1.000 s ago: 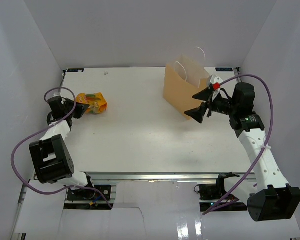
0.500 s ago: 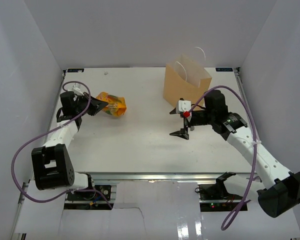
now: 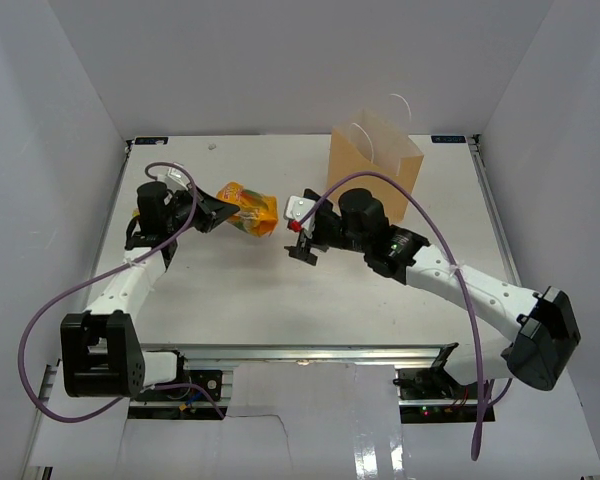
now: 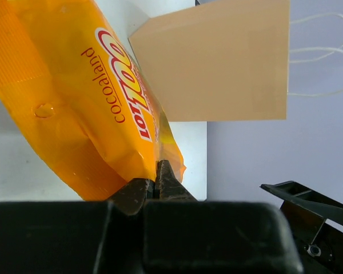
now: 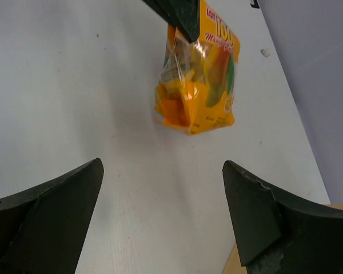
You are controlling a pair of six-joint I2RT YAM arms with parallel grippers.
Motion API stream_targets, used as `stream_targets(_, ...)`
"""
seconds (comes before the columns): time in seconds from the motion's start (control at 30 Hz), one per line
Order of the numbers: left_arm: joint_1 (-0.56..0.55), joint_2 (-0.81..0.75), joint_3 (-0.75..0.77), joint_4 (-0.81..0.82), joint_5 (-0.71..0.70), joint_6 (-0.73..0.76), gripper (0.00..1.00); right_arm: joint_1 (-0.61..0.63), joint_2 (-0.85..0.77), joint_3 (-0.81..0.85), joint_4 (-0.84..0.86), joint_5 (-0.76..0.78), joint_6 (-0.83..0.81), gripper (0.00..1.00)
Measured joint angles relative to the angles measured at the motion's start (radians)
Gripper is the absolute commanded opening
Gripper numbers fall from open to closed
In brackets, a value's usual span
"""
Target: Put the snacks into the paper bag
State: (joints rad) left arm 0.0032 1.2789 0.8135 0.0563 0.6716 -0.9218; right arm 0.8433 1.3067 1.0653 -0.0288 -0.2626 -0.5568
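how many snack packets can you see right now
1: an orange bag held in the left tool, left of the paper bag. Others may be hidden inside it.

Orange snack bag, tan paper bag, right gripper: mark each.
Orange crinkly snack bag [image 3: 252,208]: top external view, packet's middle.
Tan kraft paper bag [image 3: 352,155]: top external view, front panel.
Right gripper [image 5: 161,166]: right wrist view, midway between open fingers.

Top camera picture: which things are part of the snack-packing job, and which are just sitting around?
For the job:
- orange snack bag, held in the left pincer
- paper bag, standing upright
- right pincer, open and empty

Just there:
- table
- purple cables
- tiny speck near the table's far edge
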Motion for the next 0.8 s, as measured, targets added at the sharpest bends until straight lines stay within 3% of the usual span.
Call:
stream_targets(0.27, -0.096, -0.019, -0.028, -0.003, -0.005, -0.036, 0.00, 0.109, 0.121, 0.095, 0.091, 0.175, 0.033, 0.90)
stream_targets(0.8, -0.143, -0.039, -0.037, -0.004, -0.010, -0.056, 0.00, 0.115, 0.140, 0.158, 0.032, 0.100, -0.001, 0.90)
